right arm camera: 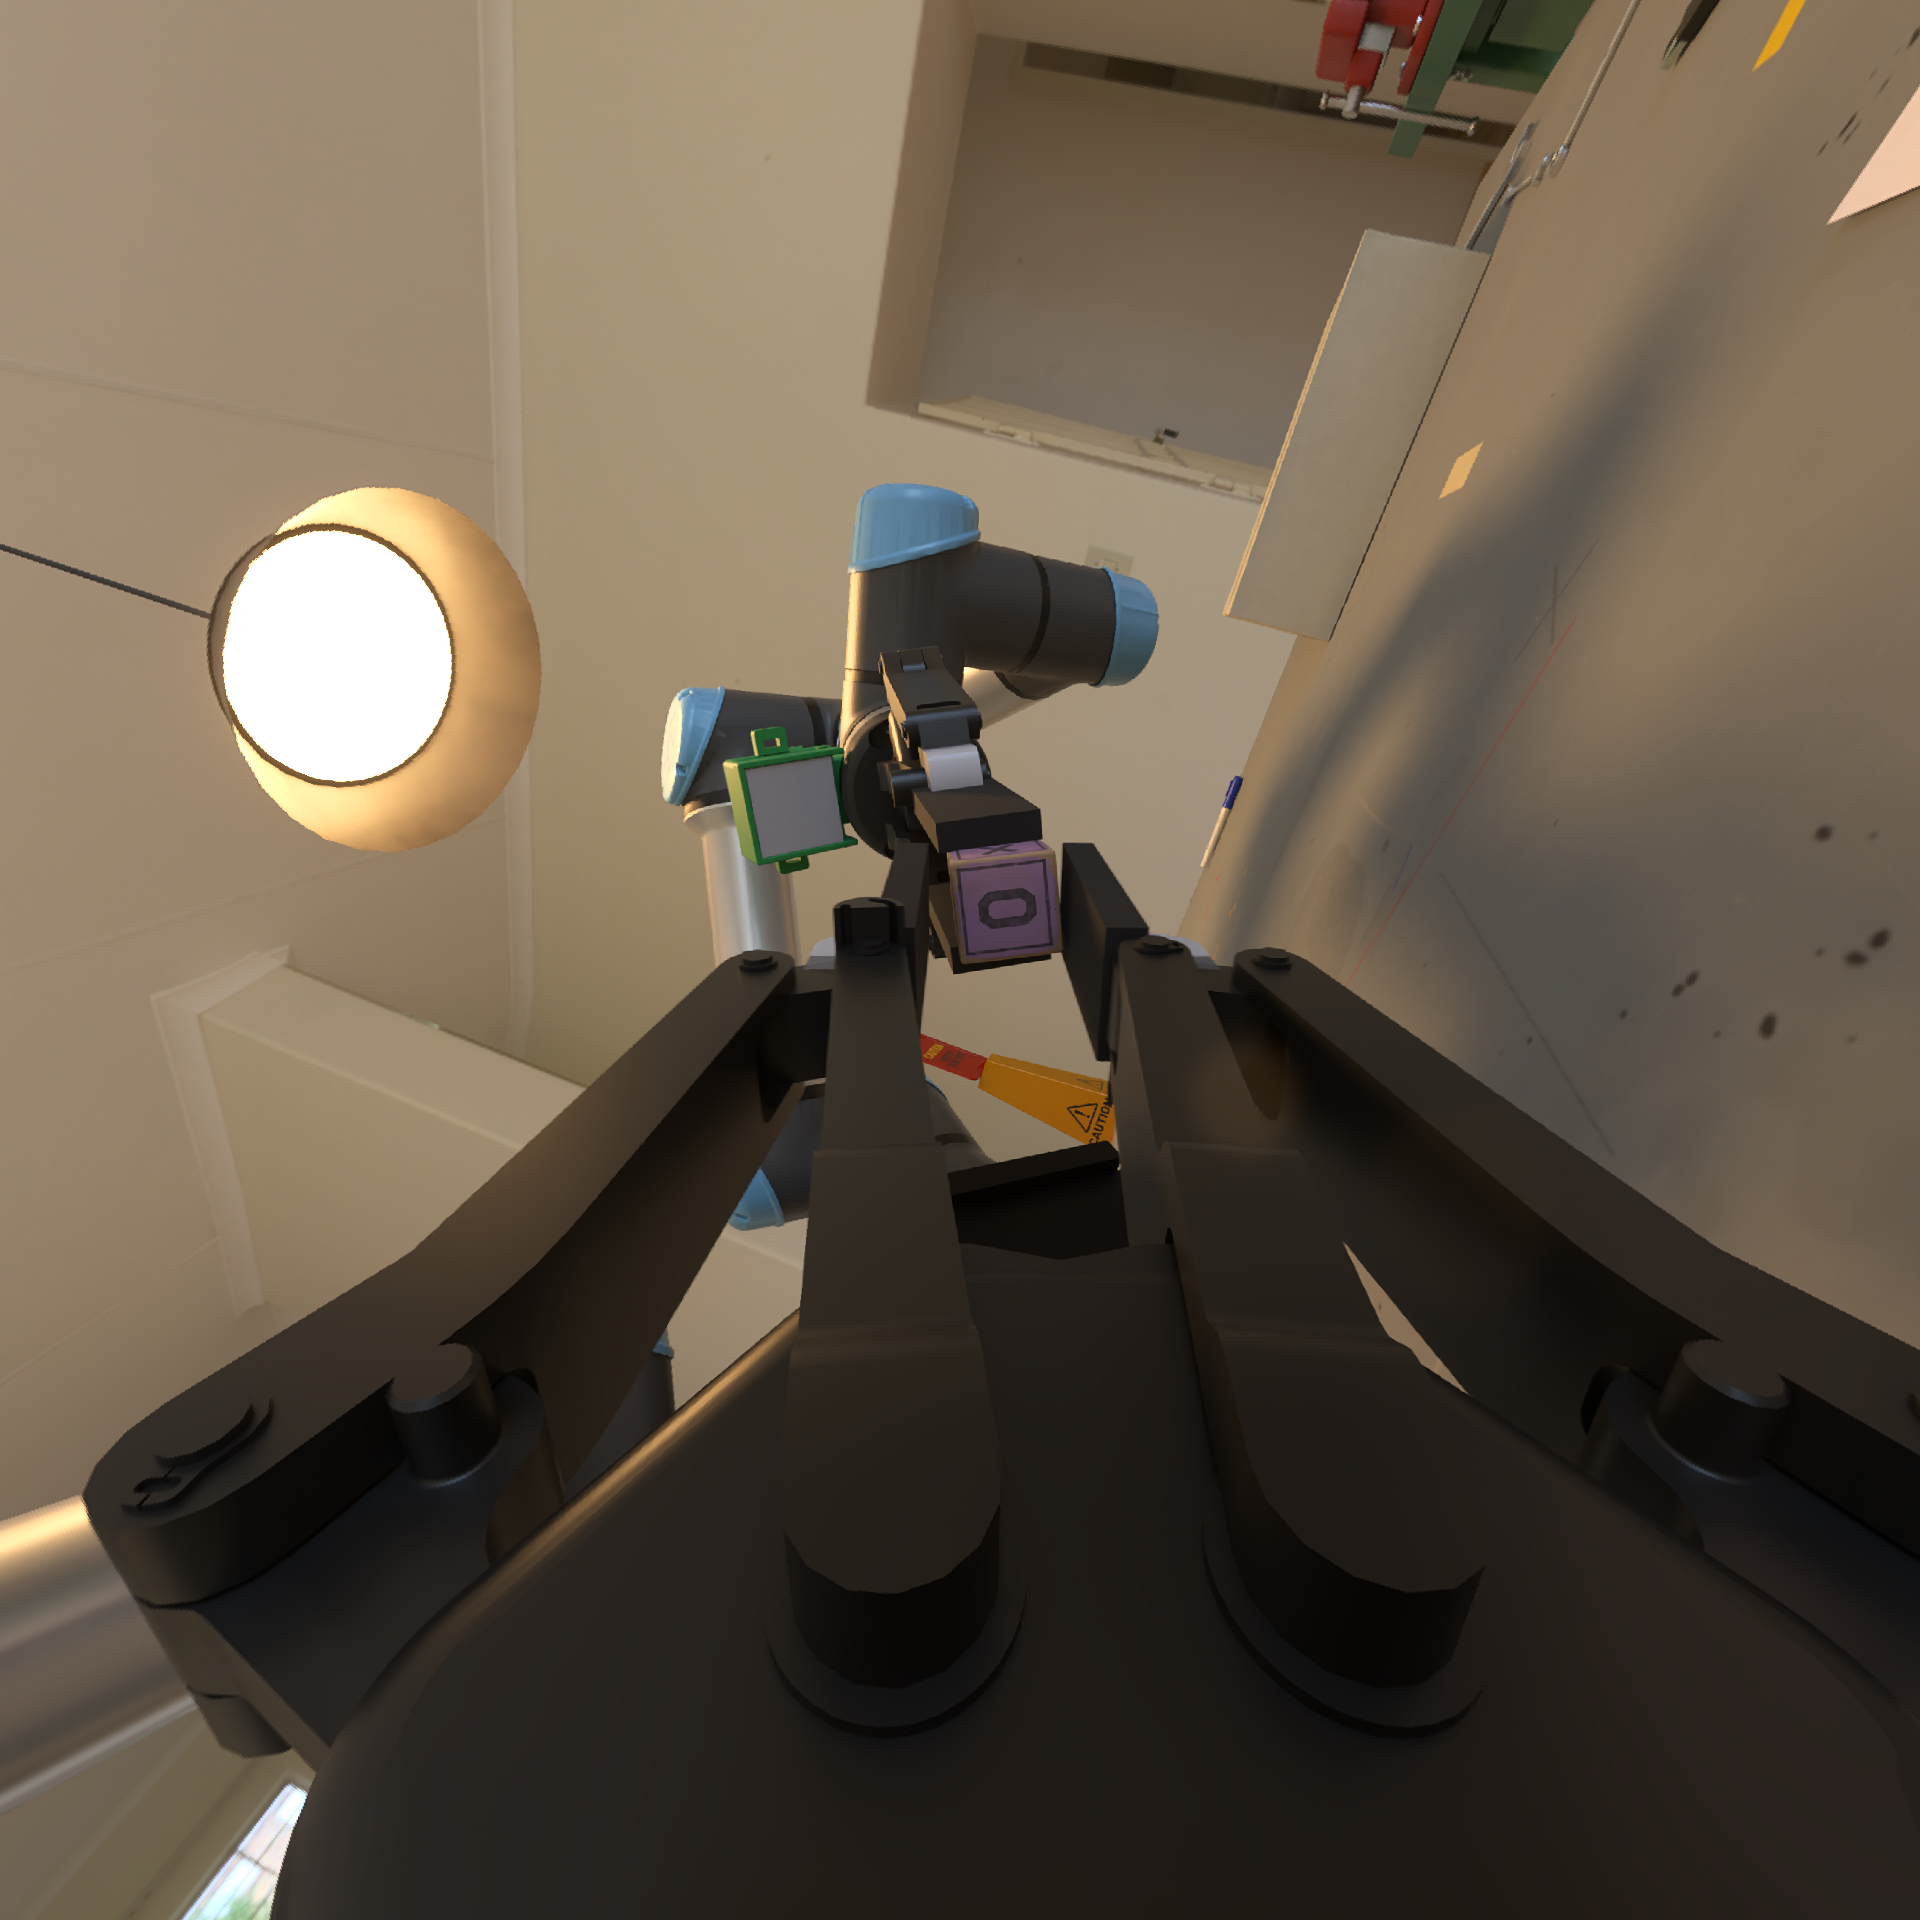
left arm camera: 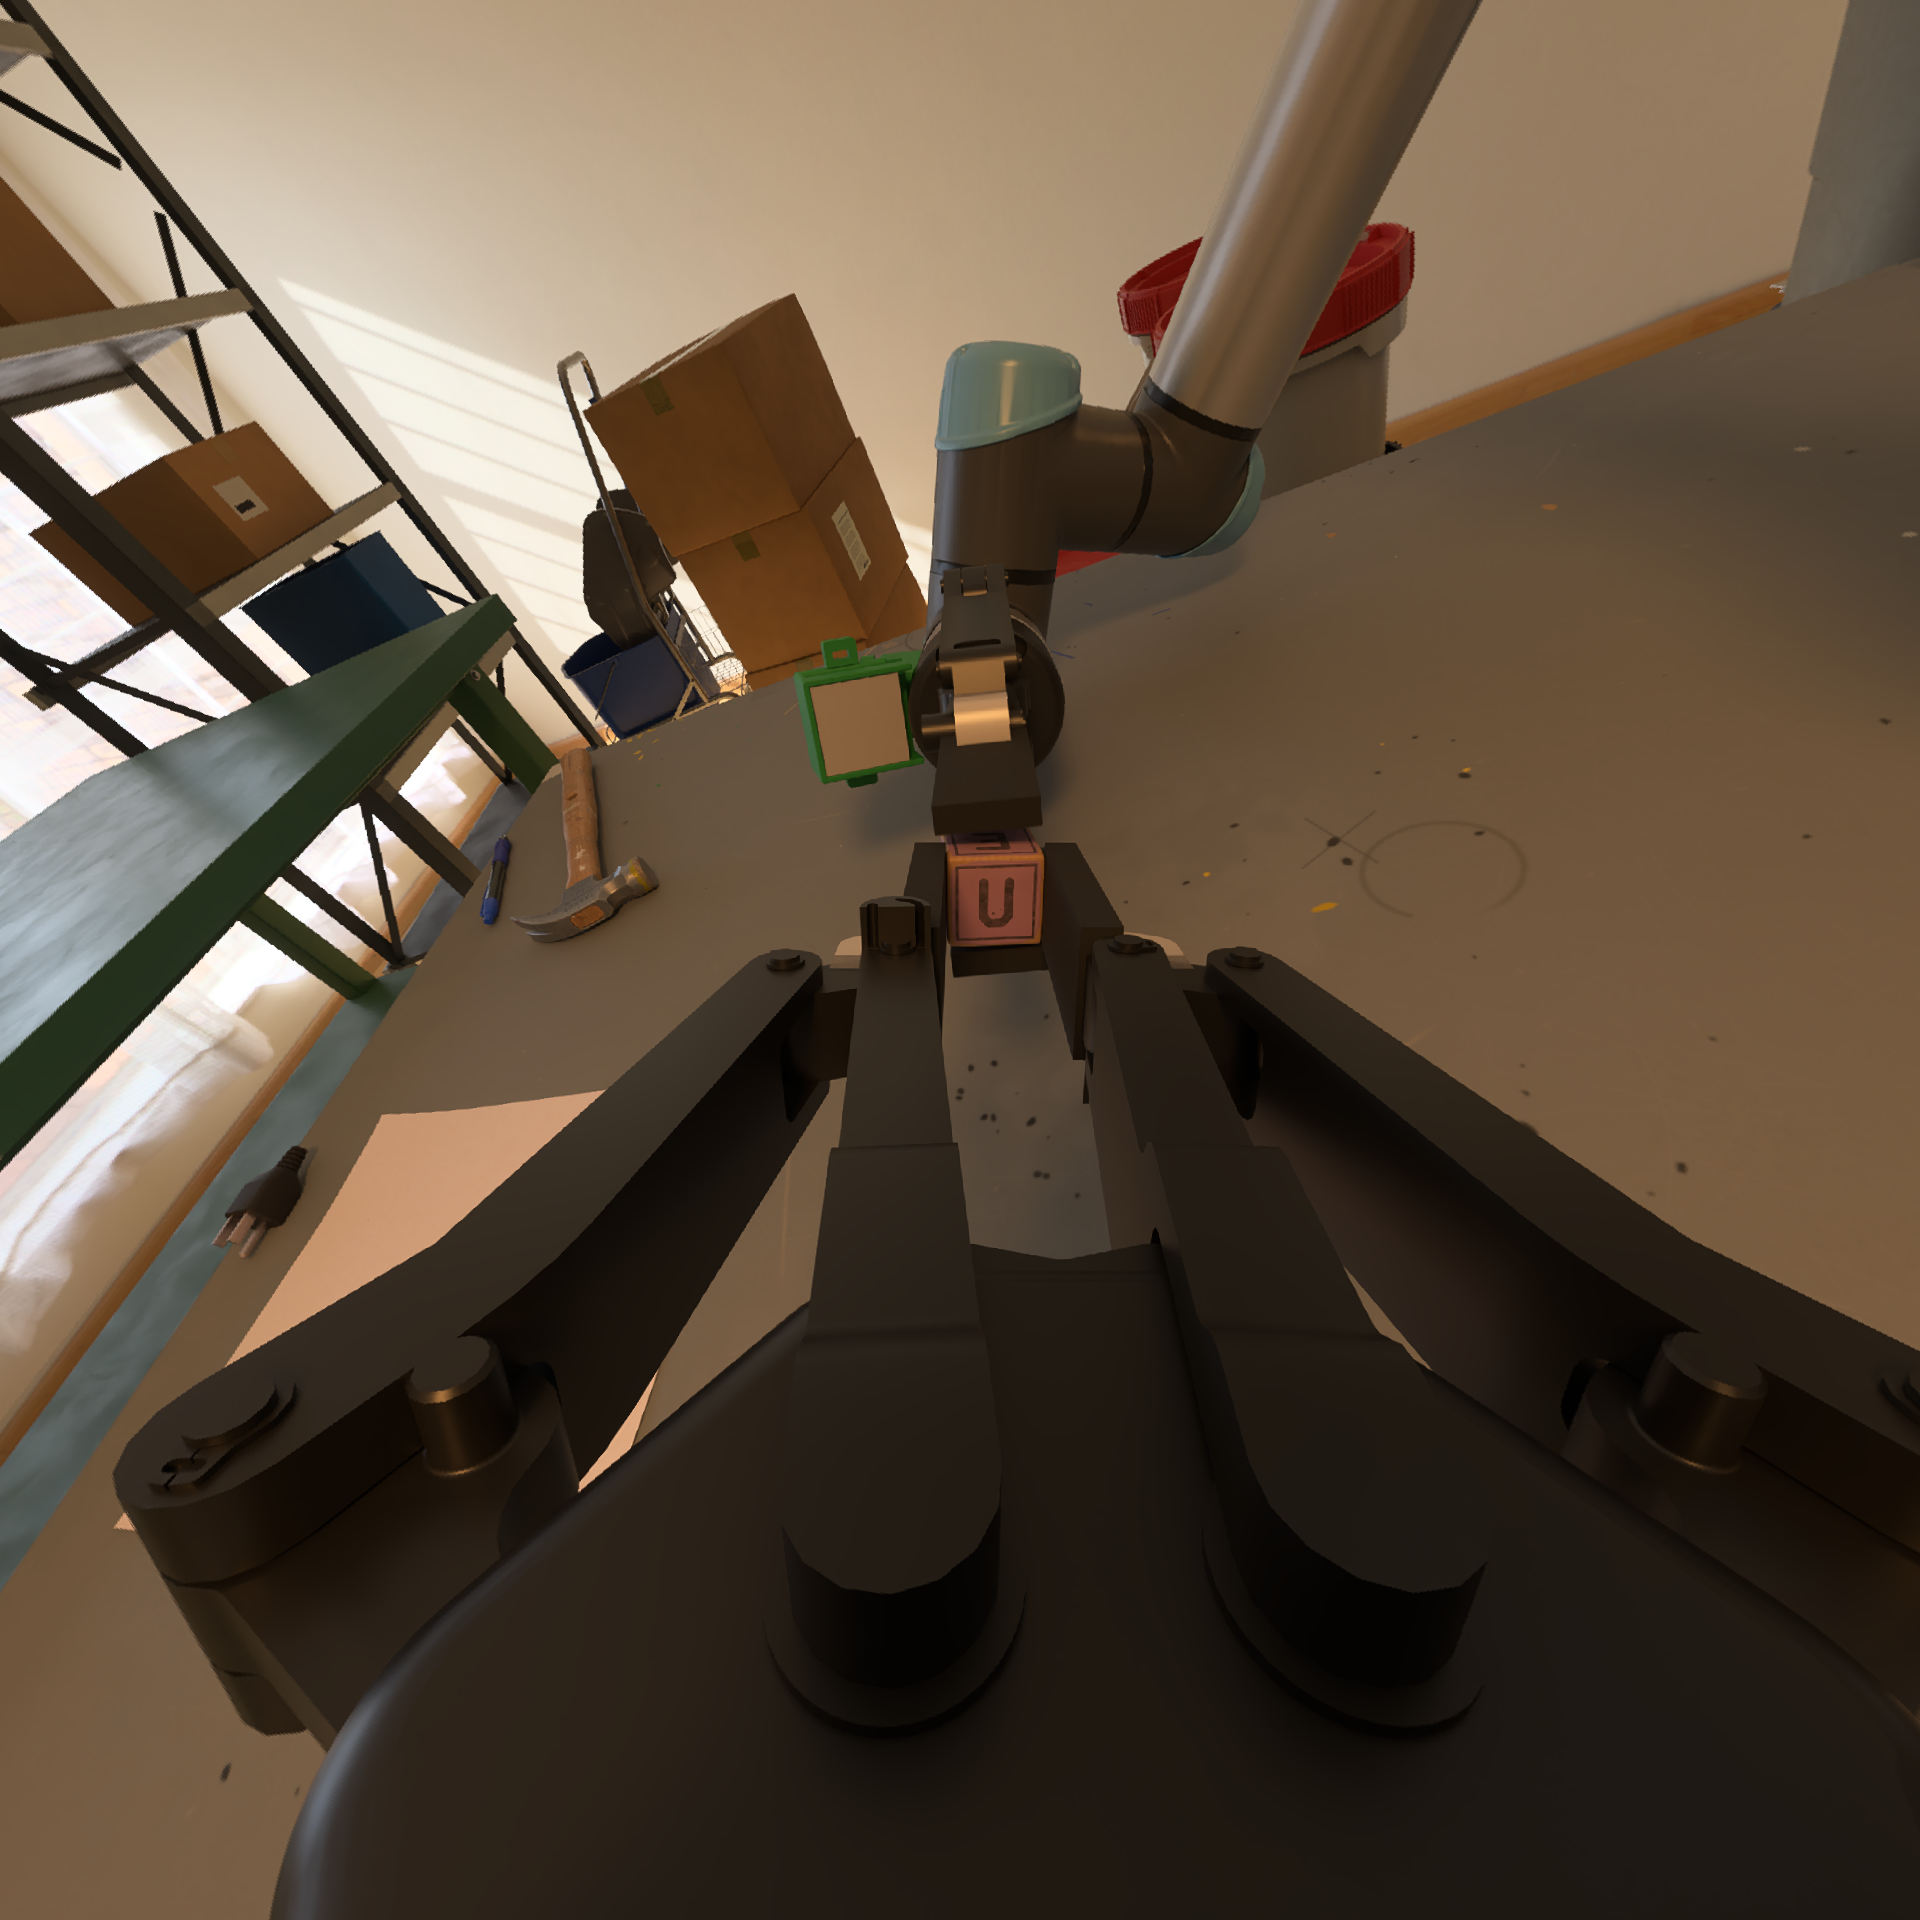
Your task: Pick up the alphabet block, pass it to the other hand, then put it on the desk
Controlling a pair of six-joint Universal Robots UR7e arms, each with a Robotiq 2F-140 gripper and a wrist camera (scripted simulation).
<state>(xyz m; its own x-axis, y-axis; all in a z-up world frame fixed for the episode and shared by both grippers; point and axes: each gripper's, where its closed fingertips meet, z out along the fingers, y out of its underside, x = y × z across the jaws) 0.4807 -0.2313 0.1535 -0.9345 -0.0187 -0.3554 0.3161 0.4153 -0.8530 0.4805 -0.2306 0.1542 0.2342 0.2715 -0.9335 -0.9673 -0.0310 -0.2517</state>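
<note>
While hanging above the desk (left arm camera: 1558, 675), the alphabet block (left arm camera: 992, 891) is sitting between both grippers, left gripper (left arm camera: 995, 904) clamping its sides, right gripper (right arm camera: 997, 899) bracketing it, contact unclear.

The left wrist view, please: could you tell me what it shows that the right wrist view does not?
Only the left wrist view shows the hammer, the stacked cardboard boxes and the red-lidded bucket. Only the right wrist view shows the round lamp, the yellow caution sign and the red clamp. Both show the alphabet block between the jaws of the left gripper and the right gripper, plus the blue pen.
</note>
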